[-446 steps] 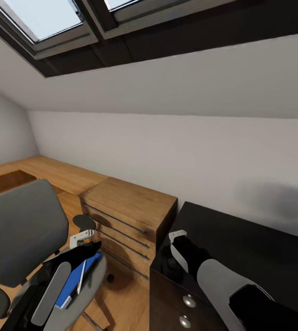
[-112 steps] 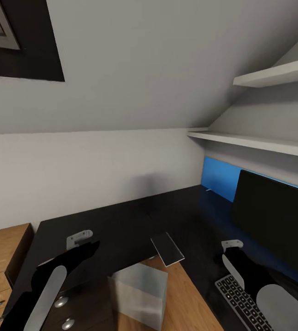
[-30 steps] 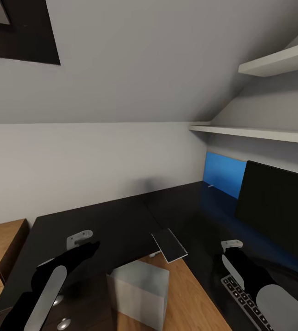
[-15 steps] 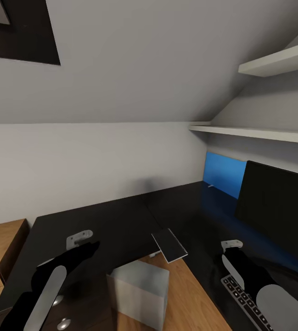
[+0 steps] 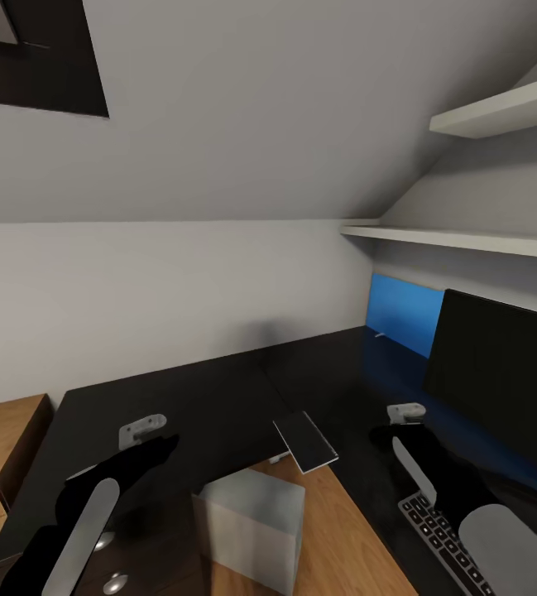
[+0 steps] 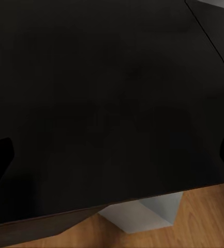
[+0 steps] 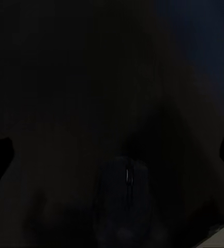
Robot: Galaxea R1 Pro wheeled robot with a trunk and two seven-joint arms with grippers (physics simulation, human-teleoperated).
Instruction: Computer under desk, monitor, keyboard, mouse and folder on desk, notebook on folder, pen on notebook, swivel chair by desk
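The notebook [image 5: 304,442] lies flat, long axis diagonal — both grippers' fingers spread apart

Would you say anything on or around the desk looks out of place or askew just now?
Yes: the notebook lies askew at the desk's inner corner, seemingly jutting over the edge above the computer. The monitor and keyboard sit on the desk, and the mouse lies ahead of the right gripper.
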